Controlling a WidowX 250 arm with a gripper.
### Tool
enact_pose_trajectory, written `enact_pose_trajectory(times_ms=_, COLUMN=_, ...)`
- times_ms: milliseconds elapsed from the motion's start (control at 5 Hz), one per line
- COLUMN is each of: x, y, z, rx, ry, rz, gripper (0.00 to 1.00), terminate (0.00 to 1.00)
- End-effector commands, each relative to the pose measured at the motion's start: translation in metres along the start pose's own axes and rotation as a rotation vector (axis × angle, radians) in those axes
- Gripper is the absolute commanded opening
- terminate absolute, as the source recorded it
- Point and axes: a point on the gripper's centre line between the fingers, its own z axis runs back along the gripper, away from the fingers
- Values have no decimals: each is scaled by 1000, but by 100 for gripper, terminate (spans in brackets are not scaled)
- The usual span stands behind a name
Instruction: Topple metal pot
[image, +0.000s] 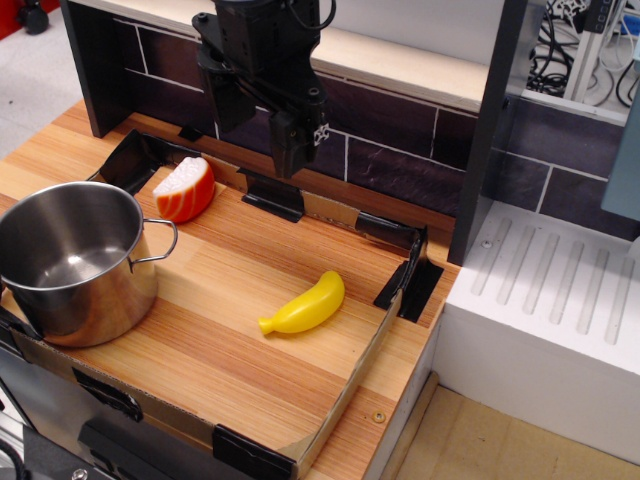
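The metal pot (70, 262) stands upright at the left of the wooden board, shiny steel, open and empty, with a thin wire loop handle on its right side. My gripper (292, 150) hangs above the back of the board, well to the right of and behind the pot, not touching it. Its black fingers (285, 140) point down and are wide open with nothing between them.
A yellow toy banana (303, 305) lies mid-right on the board. An orange and white salmon piece (186, 189) sits behind the pot. A cardboard rim with black clips (398, 288) borders the board. A dark tiled back wall (400, 160) and a white ridged block (560, 300) stand at the right.
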Motion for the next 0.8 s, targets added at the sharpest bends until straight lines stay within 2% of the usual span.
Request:
enact_pose_trajectory(times_ms=0, x=0, y=0, z=0, rx=0, ry=0, rz=0, gripper=100, terminate=0)
enact_pose_trajectory(times_ms=200, x=-8, y=6, z=18, rx=-31, ry=-54, rz=-146, gripper=100, terminate=0)
enact_pose_trajectory(times_ms=400, x=-22, y=13, z=31, rx=-46, ry=-59, rz=-225, gripper=100, terminate=0)
enact_pose_trajectory(times_ms=600, x=-49, y=24, z=37, rx=-46, ry=-55, rz=-303, gripper=100, terminate=0)
